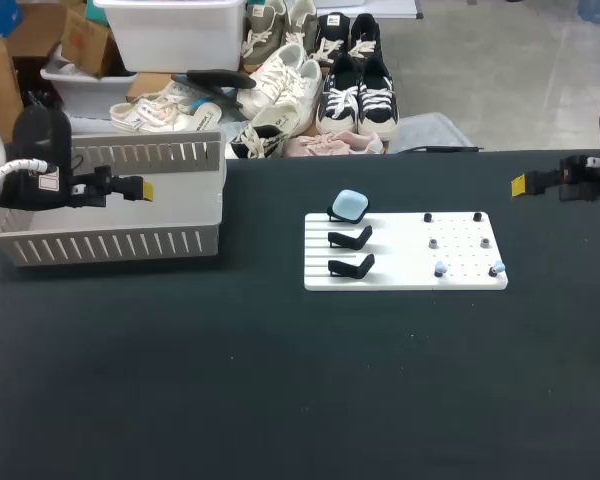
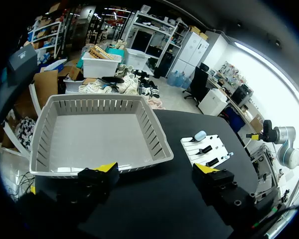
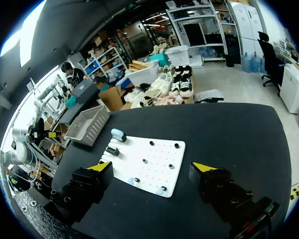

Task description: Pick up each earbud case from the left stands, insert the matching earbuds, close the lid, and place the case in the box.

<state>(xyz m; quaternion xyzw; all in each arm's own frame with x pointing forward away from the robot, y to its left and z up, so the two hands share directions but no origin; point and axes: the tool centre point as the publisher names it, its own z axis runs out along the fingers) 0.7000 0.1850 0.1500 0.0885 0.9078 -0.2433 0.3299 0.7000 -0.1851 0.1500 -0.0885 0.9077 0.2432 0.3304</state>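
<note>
Left tool (image 2: 157, 168): yellow-tipped fingers spread wide with nothing between them, held above the black tabletop (image 1: 280, 380).
Right tool (image 3: 151, 166): fingers likewise parted and gripping nothing, held well back from the work.
Earbud case: a pale blue, rounded plastic case (image 1: 351, 205) sits on a black stand, far ahead of the right tool and off toward its left finger. From the left tool it lies well ahead, out beyond the right finger.
Stands: two more black angled stands (image 1: 352, 237) (image 1: 352, 266) stand in the same row, each nearer the right tool than the case.
Board: a flat white rectangular board (image 1: 400, 255) carries stands and earbuds, squarely ahead of the right tool.
Earbuds: two pale blue earbuds (image 1: 440, 269) (image 1: 497, 268) rest on the board edge closest to the right tool. A pale grey pair (image 1: 433, 242) and a black pair (image 1: 428, 217) sit farther ahead.
Box: a grey slatted plastic basket (image 2: 154, 124) lies directly ahead of the left tool, its near wall just beyond the left finger, well apart from the board.
</note>
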